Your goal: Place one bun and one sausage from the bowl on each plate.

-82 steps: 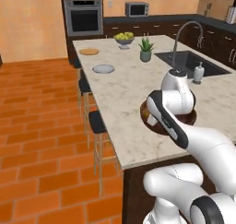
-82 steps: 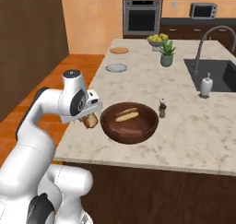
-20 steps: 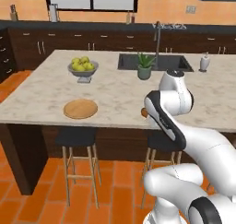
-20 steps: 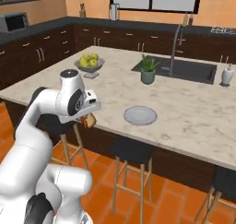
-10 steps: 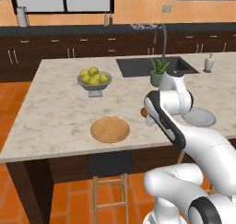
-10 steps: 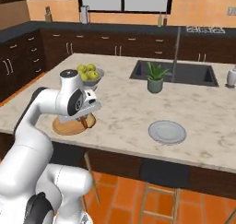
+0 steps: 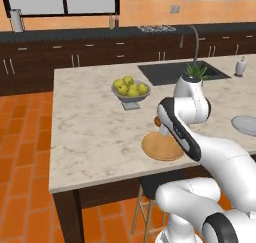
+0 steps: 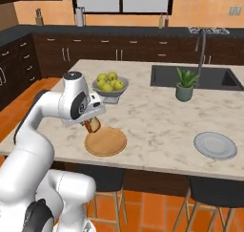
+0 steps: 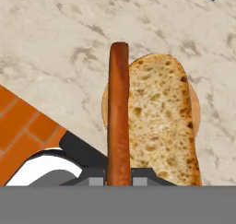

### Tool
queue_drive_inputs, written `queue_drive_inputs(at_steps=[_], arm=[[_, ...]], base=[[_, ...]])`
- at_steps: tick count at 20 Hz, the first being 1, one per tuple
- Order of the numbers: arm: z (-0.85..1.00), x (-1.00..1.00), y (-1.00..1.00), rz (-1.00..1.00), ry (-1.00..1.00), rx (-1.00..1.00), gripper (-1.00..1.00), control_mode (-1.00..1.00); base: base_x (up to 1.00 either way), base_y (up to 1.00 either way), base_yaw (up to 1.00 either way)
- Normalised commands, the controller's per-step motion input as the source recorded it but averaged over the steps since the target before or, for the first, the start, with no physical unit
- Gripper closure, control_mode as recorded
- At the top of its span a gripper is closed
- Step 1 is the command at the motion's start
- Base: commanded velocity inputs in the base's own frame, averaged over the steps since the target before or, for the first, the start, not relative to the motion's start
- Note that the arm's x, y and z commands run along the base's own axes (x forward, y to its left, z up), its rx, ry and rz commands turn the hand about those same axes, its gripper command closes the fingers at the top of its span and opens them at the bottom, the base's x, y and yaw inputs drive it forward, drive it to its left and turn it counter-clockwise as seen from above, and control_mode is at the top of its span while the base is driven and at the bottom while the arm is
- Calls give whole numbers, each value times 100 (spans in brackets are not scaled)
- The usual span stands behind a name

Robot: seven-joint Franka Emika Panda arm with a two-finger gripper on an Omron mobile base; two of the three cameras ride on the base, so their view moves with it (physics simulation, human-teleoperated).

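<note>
We see the gripper (image 8: 91, 125) clamped on a sausage (image 9: 118, 112) and a bun (image 9: 161, 117) together, hanging just above the wooden plate (image 8: 106, 142) near the counter's (image 8: 157, 116) front edge. A fruit bowl (image 8: 110, 89) stands close behind it. The grey plate (image 8: 215, 145) lies well apart to the right, with a potted plant (image 8: 184, 85) and sink (image 8: 190, 77) farther back.

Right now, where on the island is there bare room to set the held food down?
The wooden plate below the claw is bare, and so is the grey plate. Open marble lies between them. It is clear of the fruit bowl and the potted plant.
</note>
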Motion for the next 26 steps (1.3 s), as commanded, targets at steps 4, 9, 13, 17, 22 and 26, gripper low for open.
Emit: queue_drive_inputs(at_steps=[4,9,13,17,22,26], arm=[[-18,20,0,0,0,0,100,-100],[-67,27,6,0,0,0,100,-100],[-66,0,0,-1,0,0,100,-100],[-68,6,2,0,0,0,100,-100],[-62,5,0,0,0,0,100,-100],[-31,11,0,0,0,0,100,-100]], base=[[34,0,0],[0,0,0],[0,0,0],[0,0,0],[0,0,0],[0,0,0]])
